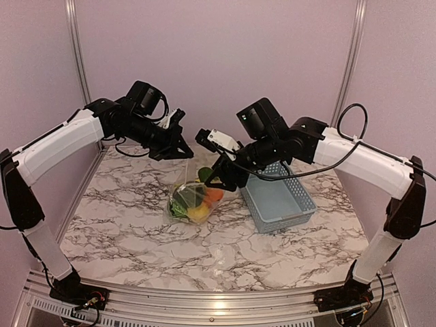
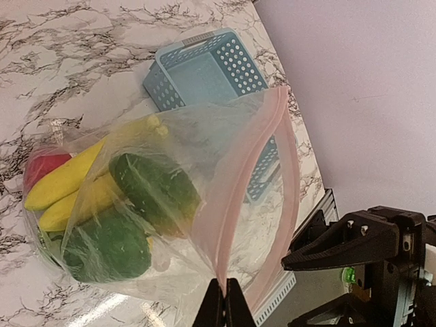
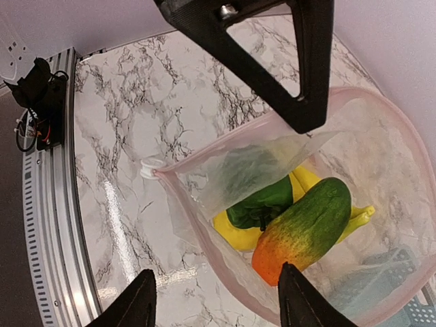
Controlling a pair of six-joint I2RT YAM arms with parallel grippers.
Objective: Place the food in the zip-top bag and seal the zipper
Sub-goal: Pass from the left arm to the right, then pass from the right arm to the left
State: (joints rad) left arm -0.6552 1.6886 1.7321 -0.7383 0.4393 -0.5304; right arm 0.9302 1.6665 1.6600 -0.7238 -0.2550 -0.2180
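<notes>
Left gripper [image 2: 223, 308]: pressed shut, pinching pink zipper [image 2: 216, 218] strip | right gripper [image 3: 216, 272]: fingers spread over open mouth | crinkly clear zip-top bag [image 1: 184, 194]: bottom resting on marble table [image 1: 116, 225], holding glossy plastic food [image 3: 303, 231], near perforated blue basket [image 1: 289, 219]

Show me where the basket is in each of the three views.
Top external: basket right of centre, beside the bag.
Left wrist: top centre, behind the bag.
Right wrist: bottom right corner, mostly seen through the bag.
Shared landmark: the bag's pink zipper.
</notes>
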